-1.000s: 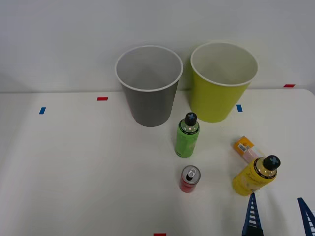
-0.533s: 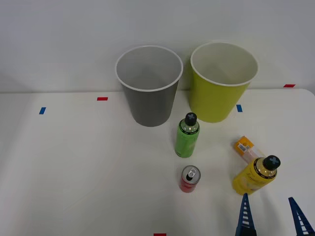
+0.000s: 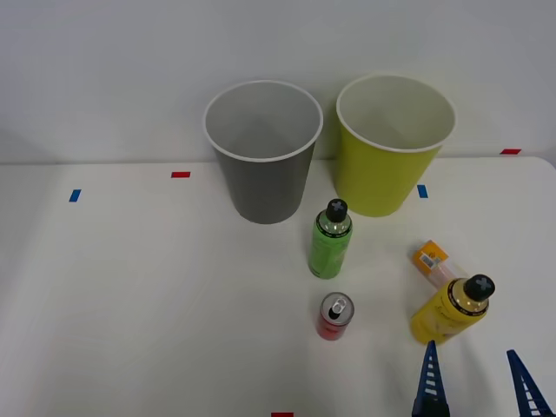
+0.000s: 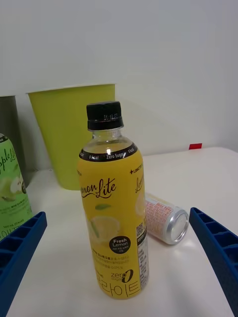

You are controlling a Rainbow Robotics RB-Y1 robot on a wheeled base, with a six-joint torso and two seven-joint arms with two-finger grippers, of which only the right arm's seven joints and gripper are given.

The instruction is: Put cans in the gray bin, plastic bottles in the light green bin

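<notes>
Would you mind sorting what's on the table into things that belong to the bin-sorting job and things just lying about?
Part of the job:
- gray bin
- light green bin
- red can
- yellow bottle
- green bottle
- pink can, lying on its side behind the yellow bottle
- right gripper, open

Just lying about:
- tape marks on the table

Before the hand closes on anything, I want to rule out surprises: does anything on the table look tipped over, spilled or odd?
One thing: a pale pink can with an orange label lies on its side just behind the upright yellow bottle, its silver end showing. The green bottle and red can stand upright. No spill shows, and both bins are upright.
</notes>
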